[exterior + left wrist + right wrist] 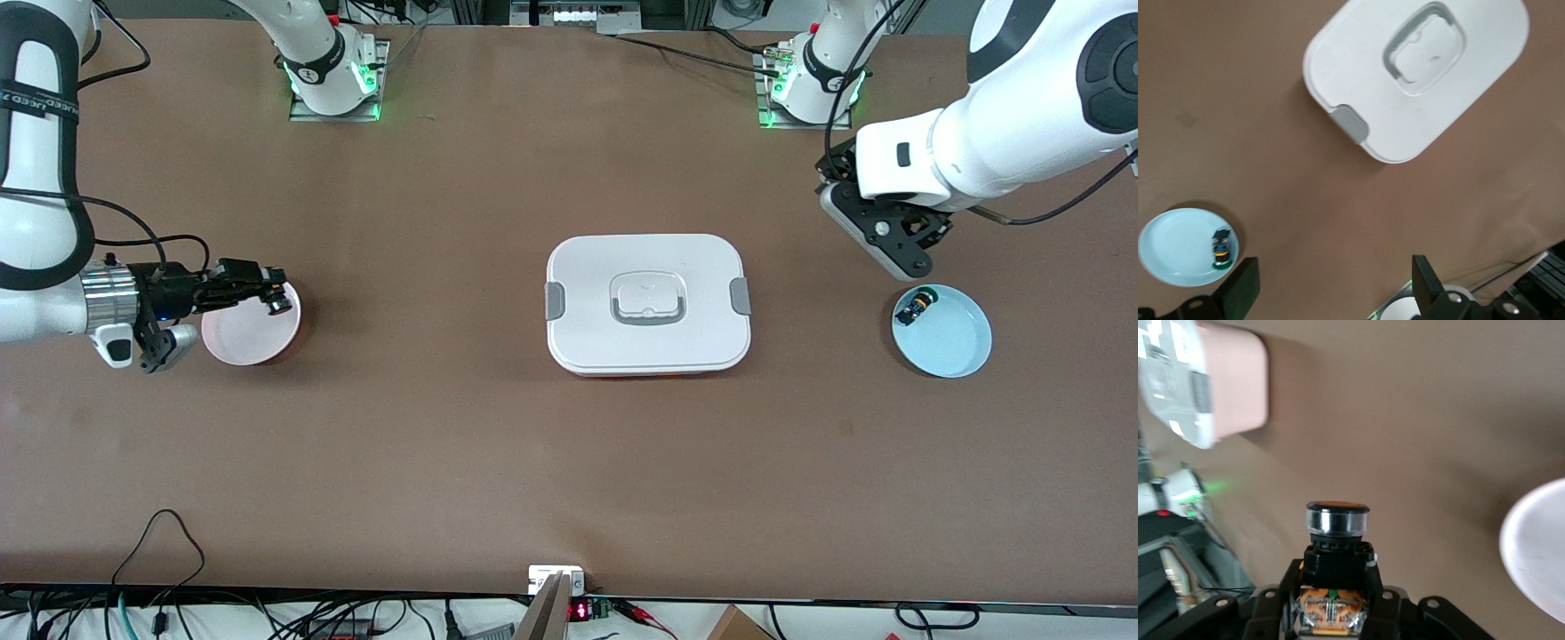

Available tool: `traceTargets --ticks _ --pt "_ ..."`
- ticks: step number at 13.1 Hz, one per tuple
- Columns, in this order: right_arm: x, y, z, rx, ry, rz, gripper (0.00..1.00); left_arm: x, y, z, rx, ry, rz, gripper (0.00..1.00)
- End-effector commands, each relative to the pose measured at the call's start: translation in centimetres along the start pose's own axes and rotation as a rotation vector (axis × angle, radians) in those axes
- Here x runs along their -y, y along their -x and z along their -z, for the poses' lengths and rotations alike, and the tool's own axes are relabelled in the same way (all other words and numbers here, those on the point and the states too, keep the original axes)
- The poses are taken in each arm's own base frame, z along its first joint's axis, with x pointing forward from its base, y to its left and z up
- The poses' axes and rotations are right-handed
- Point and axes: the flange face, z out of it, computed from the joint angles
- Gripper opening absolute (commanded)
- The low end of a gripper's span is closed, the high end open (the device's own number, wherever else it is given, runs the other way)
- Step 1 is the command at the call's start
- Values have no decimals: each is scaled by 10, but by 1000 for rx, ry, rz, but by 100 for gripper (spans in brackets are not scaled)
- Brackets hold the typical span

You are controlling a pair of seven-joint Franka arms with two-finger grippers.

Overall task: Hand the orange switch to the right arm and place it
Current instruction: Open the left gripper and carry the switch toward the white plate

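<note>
Over pink plate [252,338], right pincer [274,296] clamped on orange switch [281,303]: handover judged done, placing left. Left pincer [898,249] apart, empty, moving, up and left of blue plate [956,342].

Lidded container [648,304] sits at frame centre on the table [444,444]. Mid-left of frame: one plate [252,338], the right gripper [271,298] over its upper rim, clamped on the orange switch [281,303]. Mid-right: second plate [944,333] with a small part [916,308] in its upper-left portion; the left gripper [893,244], jaws apart, hangs just above that plate's upper-left edge.
</note>
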Motion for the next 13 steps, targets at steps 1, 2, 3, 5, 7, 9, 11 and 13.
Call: traceTargets --ticks 1,2,3,5,7,9,11,13 --pt "9 6 18 36 183 -1 0 19 -20 -2 7 -39 13 100" --pt "12 8 28 43 283 7 0 12 -25 -3 11 -50 1 100" --pt "10 12 33 53 326 2 0 14 -29 -7 14 -43 1 100" --pt "11 12 33 88 427 -43 0 26 -26 -1 2 -29 17 100" --pt "4 11 21 79 466 -99 0 28 -19 -3 40 -22 27 100" --pt "-8 8 6 57 479 -100 0 26 -16 -3 64 -16 46 100" --pt "-21 6 -14 32 493 -113 0 26 -8 5 94 -4 130 100" --pt "-30 6 -33 19 504 -118 0 36 7 11 86 -26 226 100"
